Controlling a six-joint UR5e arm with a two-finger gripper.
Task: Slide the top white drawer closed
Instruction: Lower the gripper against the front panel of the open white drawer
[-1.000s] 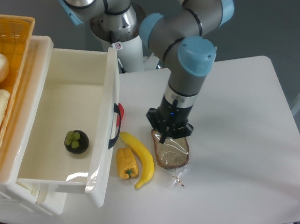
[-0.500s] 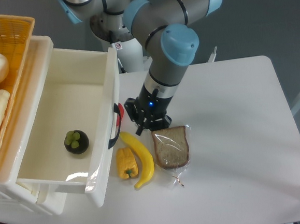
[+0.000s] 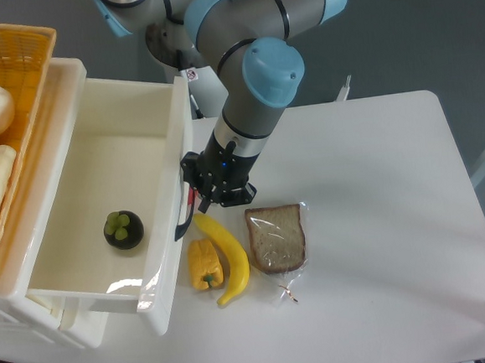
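Observation:
The top white drawer (image 3: 99,172) stands pulled far out to the right, a deep glossy white box with a dark mangosteen (image 3: 124,229) inside. Its curved black handle (image 3: 185,209) sits on the front wall. My gripper (image 3: 203,198) is right beside that handle, against the drawer front; its fingers are dark and seen from above, and they are shut. Nothing is visibly held.
A banana (image 3: 225,254), a yellow pepper (image 3: 204,264) and a bagged bread slice (image 3: 275,238) lie on the white table (image 3: 380,221) just right of the drawer front. A yellow wicker basket (image 3: 7,124) with rolls sits on the cabinet at far left.
The arm has swung left from above the bread slice, over the banana's tip, to the drawer's front beside the handle. The drawer and the food have not moved.

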